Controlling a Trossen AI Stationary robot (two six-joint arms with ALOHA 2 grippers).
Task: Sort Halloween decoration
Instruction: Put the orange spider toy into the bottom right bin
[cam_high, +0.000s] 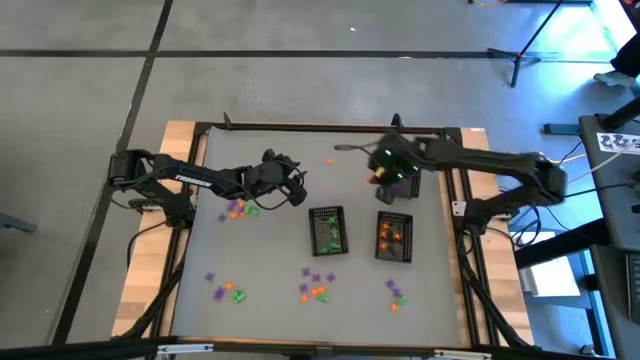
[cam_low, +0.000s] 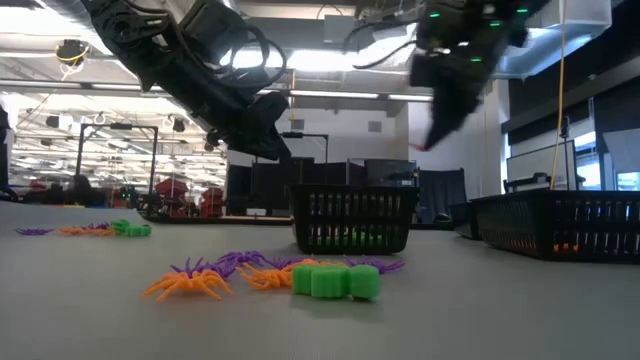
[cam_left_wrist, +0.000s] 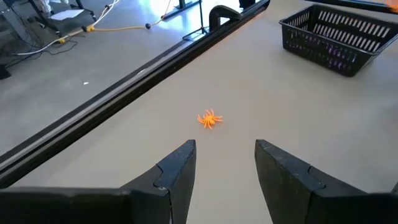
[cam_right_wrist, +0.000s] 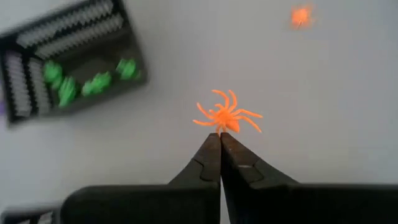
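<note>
Orange spider (cam_right_wrist: 225, 116) is dangling from the right tool (cam_right_wrist: 220, 138), pinched for carrying to a basket, while the left tool (cam_left_wrist: 225, 155) is waiting spread.

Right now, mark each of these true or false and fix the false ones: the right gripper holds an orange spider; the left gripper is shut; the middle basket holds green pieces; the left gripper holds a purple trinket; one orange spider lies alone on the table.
1. The right gripper holds an orange spider. True: its fingers are shut on it.
2. The left gripper is shut. False: its fingers stand apart.
3. The middle basket holds green pieces. True.
4. The left gripper holds a purple trinket. False: nothing is between its fingers.
5. A lone orange spider lies on the table. True: ahead of the left gripper.
</note>
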